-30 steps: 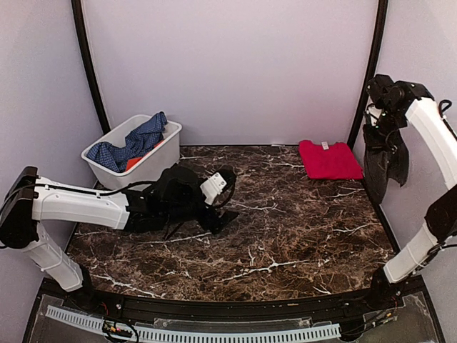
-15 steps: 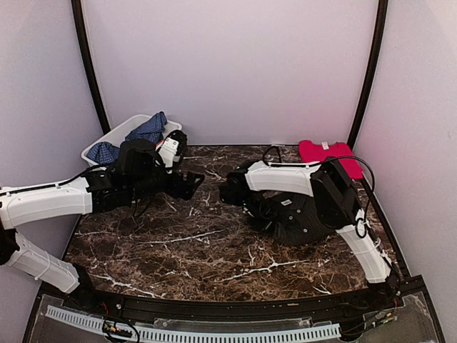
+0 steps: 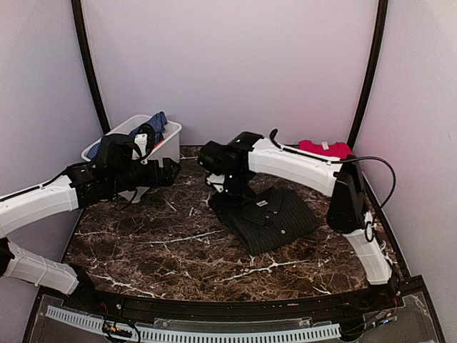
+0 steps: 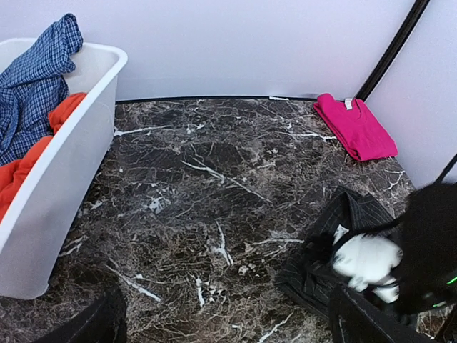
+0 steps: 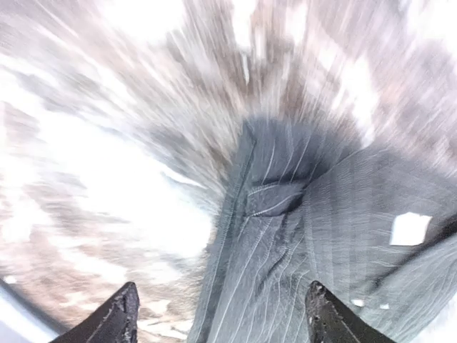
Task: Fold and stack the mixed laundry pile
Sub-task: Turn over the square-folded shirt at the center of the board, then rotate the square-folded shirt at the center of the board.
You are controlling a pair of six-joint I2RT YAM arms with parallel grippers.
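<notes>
A dark charcoal pinstriped shirt (image 3: 275, 218) lies folded flat on the marble table (image 3: 164, 243), right of centre. My right gripper (image 3: 227, 191) hovers over its left end, open, with nothing between the fingers. In the right wrist view the shirt (image 5: 307, 236) fills only the lower middle and right of the frame. My left gripper (image 3: 170, 172) is open and empty beside the white bin (image 3: 168, 146). A blue checked garment (image 4: 36, 78) and an orange piece (image 4: 25, 168) lie in the bin (image 4: 71, 179). The red cloth (image 3: 325, 148) lies folded at the back right.
The bin stands at the back left against the wall. Black frame posts (image 3: 368, 71) rise at both back corners. My right arm (image 3: 300, 166) stretches across the back right of the table, partly over the red cloth. Bare marble (image 4: 214, 186) lies between bin and shirt.
My right arm swung down from high at the right with the pinstriped shirt, laid it on the table and opened. My left arm drew back from the middle toward the bin.
</notes>
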